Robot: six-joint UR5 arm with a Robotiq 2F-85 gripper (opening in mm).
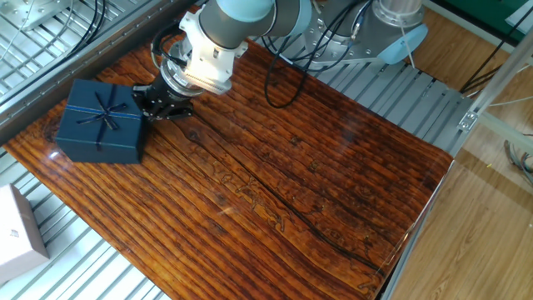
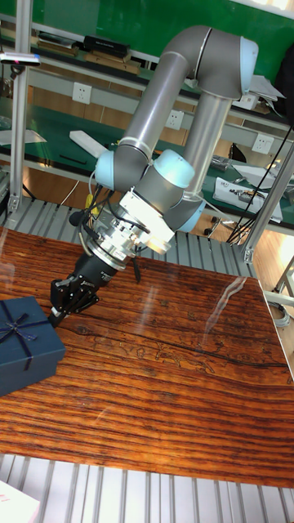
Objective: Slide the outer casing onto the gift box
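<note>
The outer casing [image 1: 98, 122], a navy square sleeve with a thin ribbon bow on top, lies flat at the table's far left; its corner also shows at the left edge of the tall fixed view [image 2: 24, 343]. No separate gift box shows; it is hidden. My gripper [image 1: 150, 104] sits low against the casing's right side, touching it, and its dark fingers look shut with nothing between them. It appears again in the tall fixed view [image 2: 59, 314], just above and to the right of the casing's corner.
A plain white box [image 1: 17, 233] stands off the wooden table [image 1: 275, 183] on the metal slats at lower left. A black cable [image 1: 281, 83] loops onto the table behind the arm. The table's right edge drops to the floor.
</note>
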